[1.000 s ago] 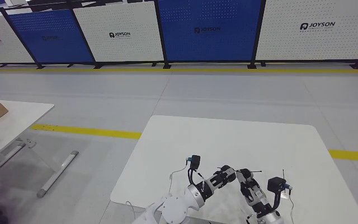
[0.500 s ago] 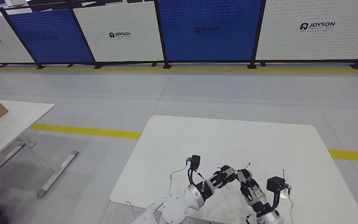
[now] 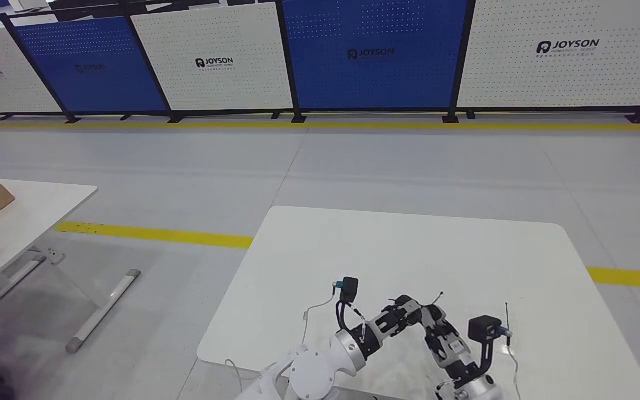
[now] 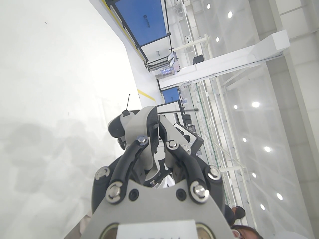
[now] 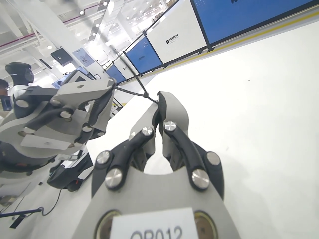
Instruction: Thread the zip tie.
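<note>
A thin black zip tie [image 5: 132,72] hangs above the white table [image 3: 400,250], held between both grippers near the table's front edge. My right gripper [image 5: 158,103] is shut on its head end. From there one long stretch of strap rises away, and a short stretch runs across to my left gripper [image 5: 112,89], which is shut on it. In the left wrist view my left gripper [image 4: 158,121] is shut, with the strap [image 4: 179,110] sticking out past its tips. In the top view the grippers [image 3: 420,310] meet tip to tip, and the tie's tail [image 3: 437,298] points up and away.
The white table has open surface beyond and to both sides of the grippers, and its front edge lies close under the arms. A second white table [image 3: 30,210] stands off to the far left across the floor.
The right arm has shifted slightly toward the left arm. The zip tie's free tail has swung from lying sideways to pointing up and away.
</note>
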Controlling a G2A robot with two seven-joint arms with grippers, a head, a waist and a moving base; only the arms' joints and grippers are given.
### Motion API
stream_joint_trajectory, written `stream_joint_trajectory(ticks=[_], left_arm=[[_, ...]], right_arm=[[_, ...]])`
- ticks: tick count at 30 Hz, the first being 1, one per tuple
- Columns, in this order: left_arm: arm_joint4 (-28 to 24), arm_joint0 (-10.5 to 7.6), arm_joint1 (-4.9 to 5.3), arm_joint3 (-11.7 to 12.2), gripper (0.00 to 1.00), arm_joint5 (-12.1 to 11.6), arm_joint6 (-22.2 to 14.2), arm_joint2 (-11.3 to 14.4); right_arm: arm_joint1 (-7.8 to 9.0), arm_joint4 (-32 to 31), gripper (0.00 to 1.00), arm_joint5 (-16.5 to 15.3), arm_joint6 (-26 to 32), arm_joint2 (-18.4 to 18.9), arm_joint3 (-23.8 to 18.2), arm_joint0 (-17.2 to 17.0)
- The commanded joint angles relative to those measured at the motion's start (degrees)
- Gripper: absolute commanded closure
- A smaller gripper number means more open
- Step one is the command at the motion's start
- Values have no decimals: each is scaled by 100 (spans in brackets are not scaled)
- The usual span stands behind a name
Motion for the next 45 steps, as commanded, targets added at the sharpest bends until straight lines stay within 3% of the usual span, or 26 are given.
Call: stream_joint_trajectory(ticks=[1, 19, 23, 28, 39, 45], left_arm=[[0, 0, 0, 0, 100, 0, 0, 0], [-3, -12, -3, 5, 100, -4, 14, 11], [-56, -63, -4, 68, 100, -254, -65, 1], [-69, -77, 3, 73, 100, -369, -117, -20], [-59, -93, 23, -75, 100, -372, -197, -73], [-56, -77, 33, -151, 100, -252, -206, -93]], right_arm=[[-3, -24, 100, 6, 5, -16, 22, 10], [2, -64, 100, -156, -38, 10, -20, -51], [3, -79, 100, -162, -15, 7, -33, -63], [0, -65, 100, -177, 4, 0, -16, -56], [-2, -135, 100, -158, -18, 1, 10, -41], [-10, -99, 100, -158, -84, 0, 40, -21]])
